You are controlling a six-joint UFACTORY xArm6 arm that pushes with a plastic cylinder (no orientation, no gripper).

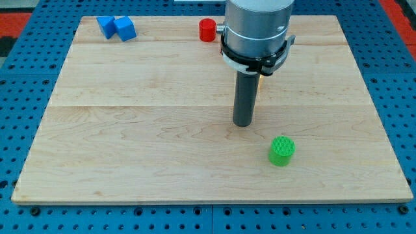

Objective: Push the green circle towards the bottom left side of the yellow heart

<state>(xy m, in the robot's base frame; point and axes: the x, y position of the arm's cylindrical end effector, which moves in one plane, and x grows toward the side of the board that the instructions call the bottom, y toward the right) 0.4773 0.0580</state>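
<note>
The green circle [282, 151] lies on the wooden board [130, 143], right of centre and toward the view's bottom. My tip [243, 123] rests on the board up and to the left of the green circle, a short gap away and not touching it. The yellow heart is not clearly visible. A small yellowish sliver [258, 82] shows at the rod's right edge under the arm's collar, mostly hidden behind the rod.
Two blue blocks [116, 28] sit side by side at the board's top left corner. A red cylinder [207, 30] stands at the top edge, just left of the arm's body. A blue pegboard [26, 78] surrounds the board.
</note>
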